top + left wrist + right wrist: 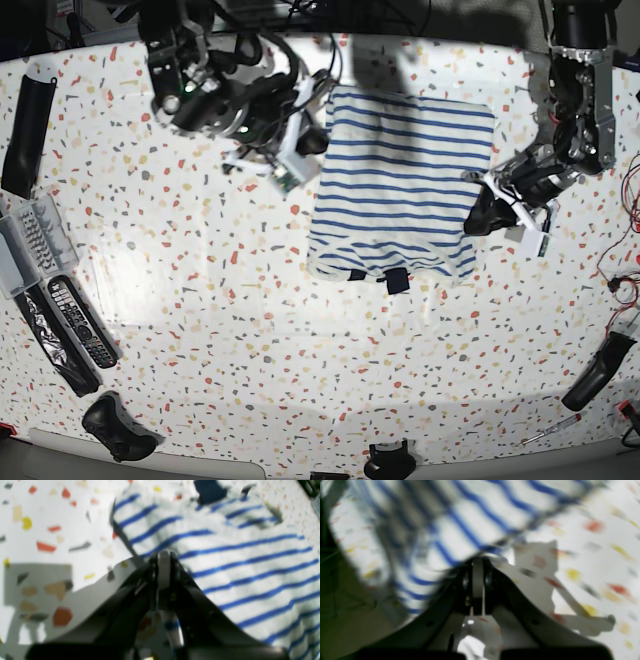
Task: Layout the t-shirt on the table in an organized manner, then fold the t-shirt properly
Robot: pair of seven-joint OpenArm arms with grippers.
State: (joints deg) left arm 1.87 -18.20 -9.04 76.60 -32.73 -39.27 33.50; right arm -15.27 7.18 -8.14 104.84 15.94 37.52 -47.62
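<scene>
The t-shirt point(400, 180), white with thin blue stripes, lies as a rough rectangle on the far middle of the table point(250, 330), its dark tag point(397, 280) at the near edge. My left gripper point(478, 215) is at the shirt's right edge. In the left wrist view this gripper point(163, 555) is shut and empty above the edge of the t-shirt point(250, 562). My right gripper point(322, 112) is at the shirt's far left corner. In the right wrist view, which is blurred, that gripper point(477, 561) is shut and empty above the edge of the flat t-shirt point(470, 522).
Two remote controls point(70, 320), a grey tray point(25, 240) and a black tube point(28, 120) sit along the left side. Black objects lie at the near edge point(115, 425) and at the near right point(597, 370). Red wires point(625, 240) trail at the right edge.
</scene>
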